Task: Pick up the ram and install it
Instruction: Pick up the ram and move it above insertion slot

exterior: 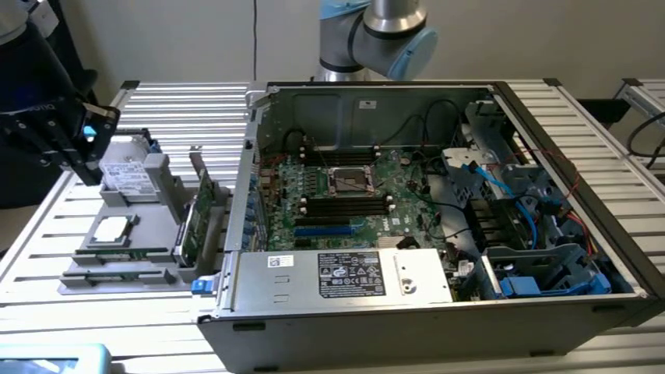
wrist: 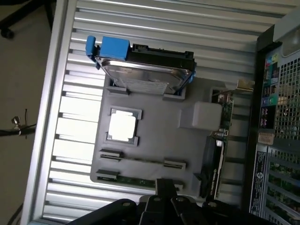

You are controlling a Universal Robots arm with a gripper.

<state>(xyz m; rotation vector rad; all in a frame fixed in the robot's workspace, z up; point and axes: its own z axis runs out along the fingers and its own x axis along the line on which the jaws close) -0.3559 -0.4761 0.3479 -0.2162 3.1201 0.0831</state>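
A table of ribbed silver aluminium slats (exterior: 93,327) carries everything; at its nearest corner, about seven o'clock in the exterior view, sits a pale blue plastic object (exterior: 47,360), cut off by the frame; beyond it, at nine o'clock from the open dark-grey metal computer case (exterior: 416,319), lies a flat grey moulded parts tray (exterior: 151,234). The ram (wrist: 136,180), a slim green circuit-board stick, stands on its long edge in the tray's nearest row of clips; its long axis runs from nine to three o'clock in the exterior view, parallel to the tray's near edge. Farther along the tray come a square silver processor chip (exterior: 111,227), then a silver hard drive in a blue bracket (exterior: 127,178) at the far end; a broader green expansion card (exterior: 198,222) stands upright on the tray's three o'clock side, just beside the case. The black claw (exterior: 65,156) hangs at about ten o'clock, near the tray's far end and apart from the ram; it is shut on nothing. Inside the case the green motherboard (exterior: 353,195) lies flat, its long black memory slots (exterior: 343,204) running nine to three. At twelve o'clock rises the grey and pale blue robot arm (exterior: 374,31) before a plain pale wall (exterior: 177,39); the wrist view shows a beige floor (wrist: 23,117) off the table's edge.
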